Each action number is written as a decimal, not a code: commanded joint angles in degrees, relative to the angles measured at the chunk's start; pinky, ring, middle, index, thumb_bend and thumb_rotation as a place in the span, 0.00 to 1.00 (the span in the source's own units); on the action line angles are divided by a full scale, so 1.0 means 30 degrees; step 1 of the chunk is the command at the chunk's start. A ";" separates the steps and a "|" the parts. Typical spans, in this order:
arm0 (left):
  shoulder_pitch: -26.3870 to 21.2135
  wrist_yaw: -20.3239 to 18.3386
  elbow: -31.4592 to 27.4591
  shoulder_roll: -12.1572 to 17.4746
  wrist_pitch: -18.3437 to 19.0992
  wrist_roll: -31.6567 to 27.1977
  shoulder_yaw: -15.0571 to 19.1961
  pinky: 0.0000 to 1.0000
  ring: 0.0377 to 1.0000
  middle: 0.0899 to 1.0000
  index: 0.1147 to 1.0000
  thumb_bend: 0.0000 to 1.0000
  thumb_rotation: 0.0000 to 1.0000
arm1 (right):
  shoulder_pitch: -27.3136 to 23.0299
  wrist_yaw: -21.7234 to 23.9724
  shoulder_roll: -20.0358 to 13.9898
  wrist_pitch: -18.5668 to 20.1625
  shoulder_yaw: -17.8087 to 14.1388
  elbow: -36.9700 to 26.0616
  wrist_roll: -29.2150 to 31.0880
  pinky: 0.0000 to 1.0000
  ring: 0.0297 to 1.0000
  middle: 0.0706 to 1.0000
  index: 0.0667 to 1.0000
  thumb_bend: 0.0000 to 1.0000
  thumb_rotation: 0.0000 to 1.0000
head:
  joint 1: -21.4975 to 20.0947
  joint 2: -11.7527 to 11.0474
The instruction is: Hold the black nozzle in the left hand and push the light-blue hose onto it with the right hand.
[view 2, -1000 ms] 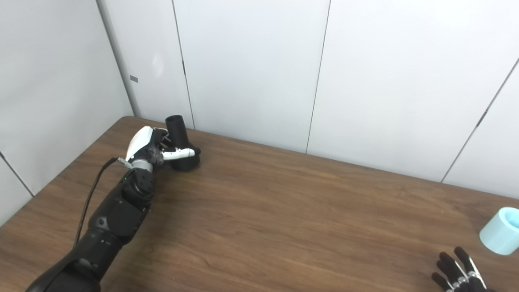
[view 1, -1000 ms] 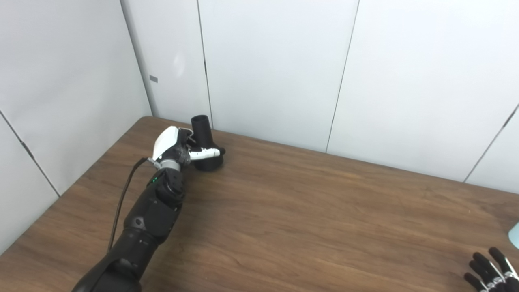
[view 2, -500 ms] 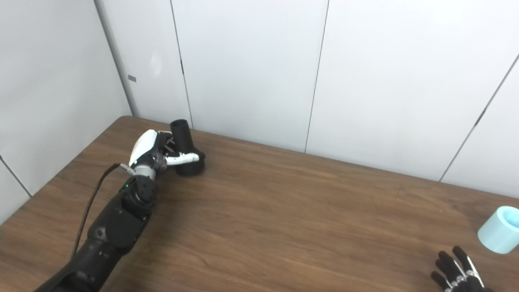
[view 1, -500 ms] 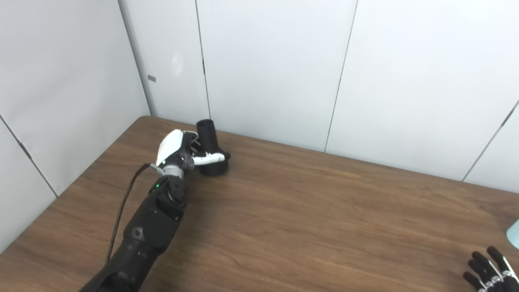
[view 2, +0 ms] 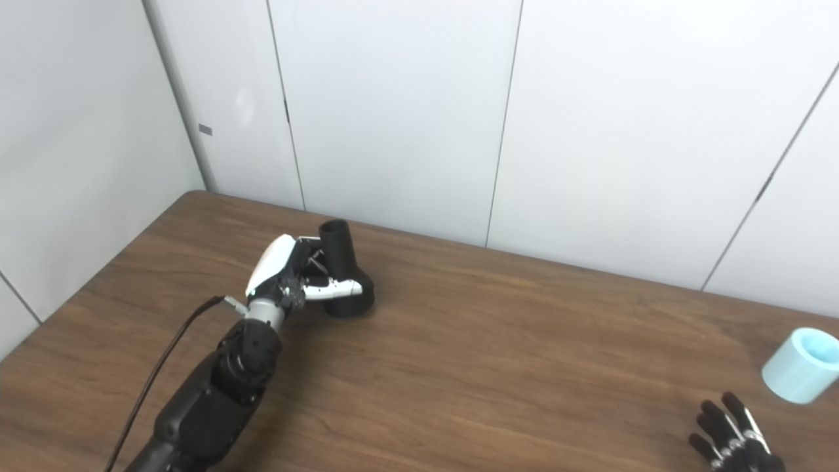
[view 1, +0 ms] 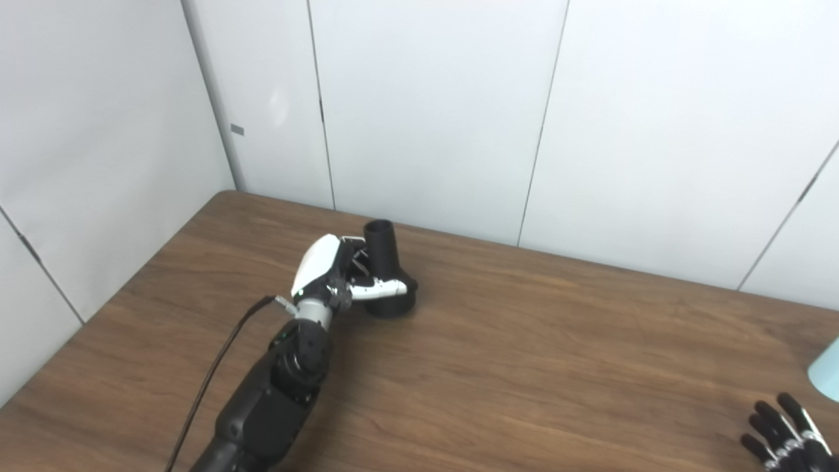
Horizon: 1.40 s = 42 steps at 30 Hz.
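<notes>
Left hand: wrapped around the black nozzle
Right hand: far right of nozzle, fingers spread, holding nothing
Light-blue hose: on table, beside right hand

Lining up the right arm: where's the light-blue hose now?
The light-blue hose lies on the right part of the table, just beyond the right robot hand.

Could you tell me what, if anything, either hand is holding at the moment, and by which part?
The left hand grips the black nozzle around its flared lower body, narrow neck pointing up. The right hand holds nothing.
</notes>
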 commanded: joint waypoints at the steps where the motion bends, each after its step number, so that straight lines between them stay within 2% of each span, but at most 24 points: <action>1: 0.0531 -0.0465 -0.0471 -0.0547 -0.0408 0.0292 -0.0795 0.47 0.42 0.47 0.40 0.50 0.00 | 0.0666 0.0007 0.0836 -0.0088 0.0547 0.1365 0.0031 0.89 0.92 0.90 0.94 0.66 1.00 | -0.0074 0.0036; 6: 0.1836 0.0845 -0.1174 -0.1366 -0.1735 0.1887 -0.1680 0.42 0.39 0.46 0.42 0.50 0.00 | 0.0648 -0.0425 0.1155 0.0206 0.0649 0.1016 -0.0360 0.87 0.92 0.90 0.93 0.62 1.00 | -0.0582 0.0132; 10: 0.2754 0.1584 -0.1560 -0.1959 -0.2801 0.2556 -0.2121 0.32 0.38 0.44 0.45 0.47 0.00 | 0.0642 -0.0677 0.1370 0.0391 0.0803 0.0653 -0.0725 0.86 0.92 0.91 0.92 0.61 1.00 | -0.1275 0.0370; 16: 0.3788 0.1824 -0.2444 -0.2316 -0.3722 0.3169 -0.2388 0.28 0.36 0.44 0.48 0.47 0.00 | 0.0594 -0.1181 0.1746 0.0556 0.1176 0.0197 -0.1257 0.85 0.92 0.90 0.92 0.58 1.00 | -0.2252 0.0788; 21: 0.4878 0.1398 -0.3610 -0.2449 -0.4289 0.3628 -0.3076 0.29 0.35 0.43 0.49 0.46 0.00 | 0.0522 -0.1462 0.2052 0.0896 0.1438 -0.0145 -0.1644 0.84 0.89 0.88 0.91 0.57 1.00 | -0.3580 0.1330; 25: 0.5530 0.1241 -0.4089 -0.2585 -0.4909 0.4231 -0.3897 0.29 0.37 0.48 0.46 0.47 0.00 | 0.0384 -0.1822 0.2323 0.1267 0.1605 -0.0323 -0.2018 0.82 0.88 0.86 0.90 0.57 1.00 | -0.4355 0.1573; 31: 0.6193 0.2091 -0.2923 -0.3195 -0.6797 0.4728 -0.4676 0.34 0.40 0.48 0.43 0.47 0.00 | 0.0186 -0.2458 0.2600 0.1468 0.1731 -0.0401 -0.2808 0.78 0.86 0.85 0.89 0.59 1.00 | -0.5252 0.1697; 36: 0.6814 0.1750 -0.2851 -0.3675 -0.6824 0.4889 -0.4986 0.35 0.40 0.47 0.42 0.47 0.00 | 0.0095 -0.2505 0.2744 0.1738 0.1714 -0.0664 -0.2574 0.79 0.86 0.84 0.88 0.58 0.97 | -0.5851 0.2102; 42: 0.6999 0.1805 -0.2780 -0.3666 -0.7158 0.5206 -0.5200 0.35 0.41 0.47 0.42 0.47 0.00 | -0.0170 -0.2722 0.2706 0.1670 0.1878 -0.1065 -0.2951 0.77 0.85 0.84 0.88 0.55 0.95 | -0.6297 0.2325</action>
